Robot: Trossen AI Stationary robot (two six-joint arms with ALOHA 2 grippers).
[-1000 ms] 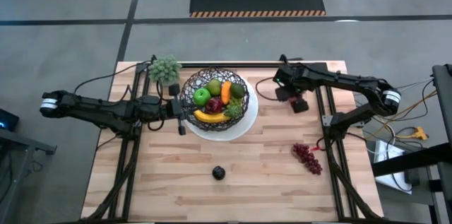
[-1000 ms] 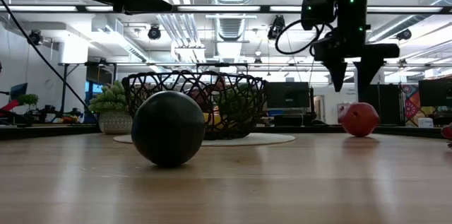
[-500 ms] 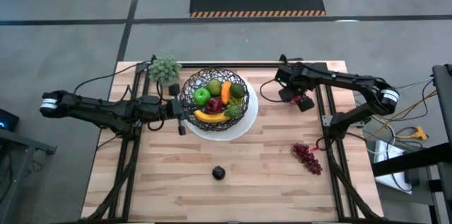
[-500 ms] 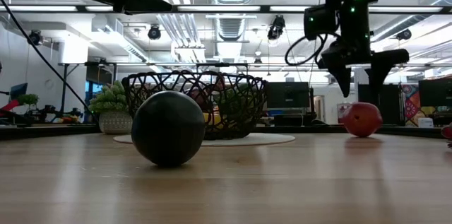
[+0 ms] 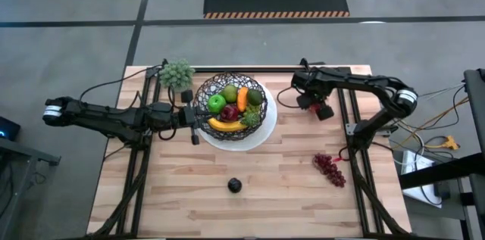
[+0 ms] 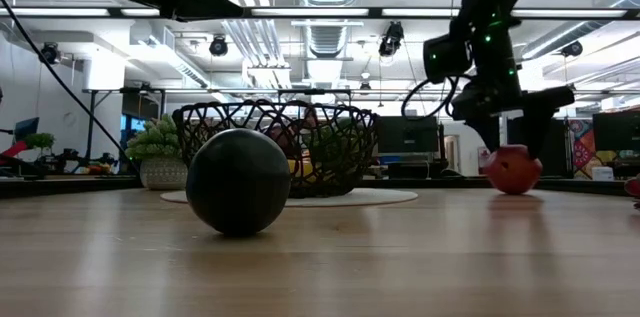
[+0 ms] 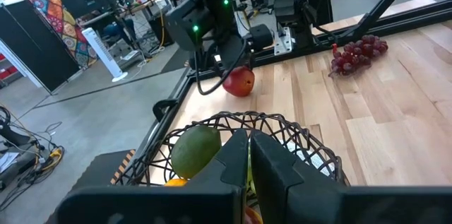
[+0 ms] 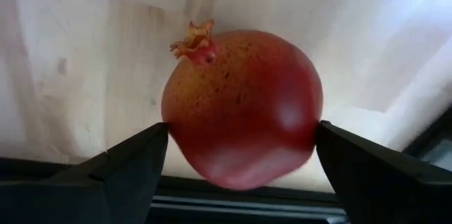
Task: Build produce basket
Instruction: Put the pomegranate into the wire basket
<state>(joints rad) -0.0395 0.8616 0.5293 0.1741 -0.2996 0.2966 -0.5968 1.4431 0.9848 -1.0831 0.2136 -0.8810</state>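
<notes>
At the basket's point(image 5: 231, 104) three o'clock, the right gripper point(image 8: 236, 155) stood wide open astride a pomegranate point(image 8: 242, 107), probably hard, smooth and roll-prone, best pinched across its middle.

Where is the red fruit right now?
In the high view, the red fruit lies on the table's right side, right of the basket, between the right gripper's open fingers.

Two dark fingers of the left gripper point(image 7: 248, 155) are pressing together over the black woven wire basket point(image 7: 282, 126), a green fruit point(image 7: 195, 150) lying inside. Beyond, the right gripper point(image 7: 224, 68) is hovering around a red round fruit point(image 7: 240, 82); dark red grapes point(image 7: 358, 52) are lying on the wooden table point(image 7: 395, 139).
</notes>
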